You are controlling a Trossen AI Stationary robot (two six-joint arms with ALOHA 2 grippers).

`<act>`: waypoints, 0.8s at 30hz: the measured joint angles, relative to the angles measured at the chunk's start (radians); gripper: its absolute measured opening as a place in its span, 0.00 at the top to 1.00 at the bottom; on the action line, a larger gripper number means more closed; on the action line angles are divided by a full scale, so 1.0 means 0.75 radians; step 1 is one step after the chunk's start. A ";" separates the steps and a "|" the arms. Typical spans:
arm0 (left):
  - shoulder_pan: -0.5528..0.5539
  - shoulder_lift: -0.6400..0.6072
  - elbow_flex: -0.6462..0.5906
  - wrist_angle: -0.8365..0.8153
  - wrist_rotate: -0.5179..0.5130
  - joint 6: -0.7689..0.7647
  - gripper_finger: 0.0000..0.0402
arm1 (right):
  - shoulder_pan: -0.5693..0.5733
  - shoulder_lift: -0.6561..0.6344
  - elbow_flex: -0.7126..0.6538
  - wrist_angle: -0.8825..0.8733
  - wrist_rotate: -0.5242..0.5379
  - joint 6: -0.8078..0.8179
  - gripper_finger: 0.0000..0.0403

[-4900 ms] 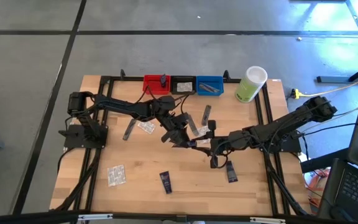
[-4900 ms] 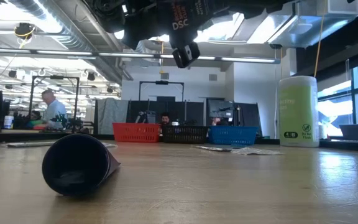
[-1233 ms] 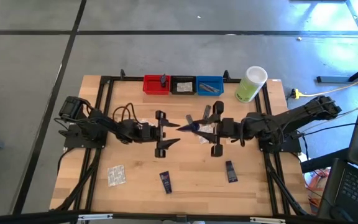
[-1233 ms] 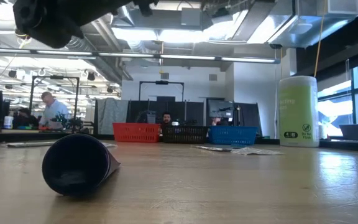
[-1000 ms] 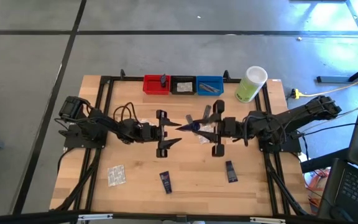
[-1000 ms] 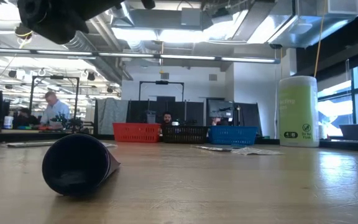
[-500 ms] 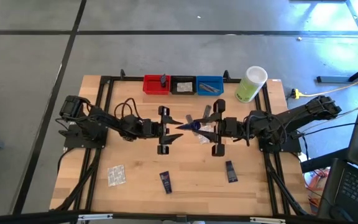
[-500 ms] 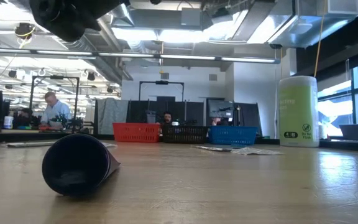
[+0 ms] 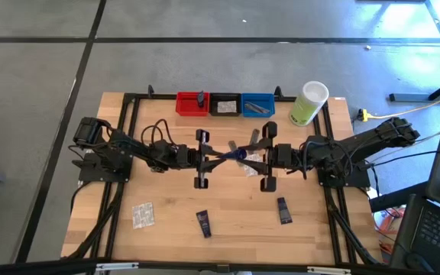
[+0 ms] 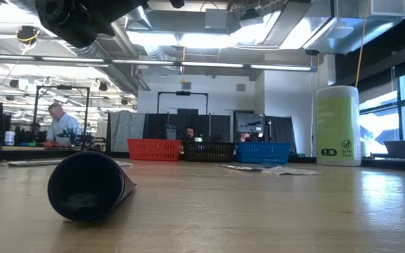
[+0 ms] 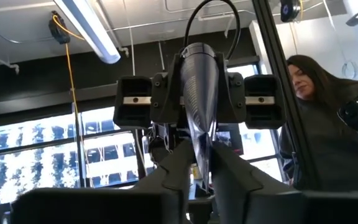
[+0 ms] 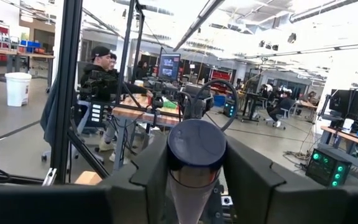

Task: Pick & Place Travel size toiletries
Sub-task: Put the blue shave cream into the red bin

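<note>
A dark navy mini tube hangs level above the table's middle, between my two grippers, which face each other. My right gripper is shut on its wide end. My left gripper is shut on its narrow end. Loose toiletries lie on the table: two navy tubes, a clear packet, and grey sachets behind the grippers. The near tube fills the foreground of the low view. My left gripper pinches the tube's flat narrow end between its two fingers. They come level from the table's left and lie along the tube. The tube is lifted clear of the table. My right gripper holds the tube's round cap end between its two fingers. They come level from the table's right, along the tube. The tube reaches away from the fingers toward my left gripper, clear of the table.
A red bin, a black bin and a blue bin line the far edge. A tall pale-green container stands to their right. People show in the room beyond the table.
My left gripper has risen and turned to the tube that my right gripper holds. Its fingers have shut on the tube's narrow end. The tube has stayed level in the air.
</note>
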 joint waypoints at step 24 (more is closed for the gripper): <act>-0.001 -0.001 0.000 -0.019 -0.008 -0.026 0.99 | 0.012 -0.047 -0.001 -0.043 0.024 0.012 0.51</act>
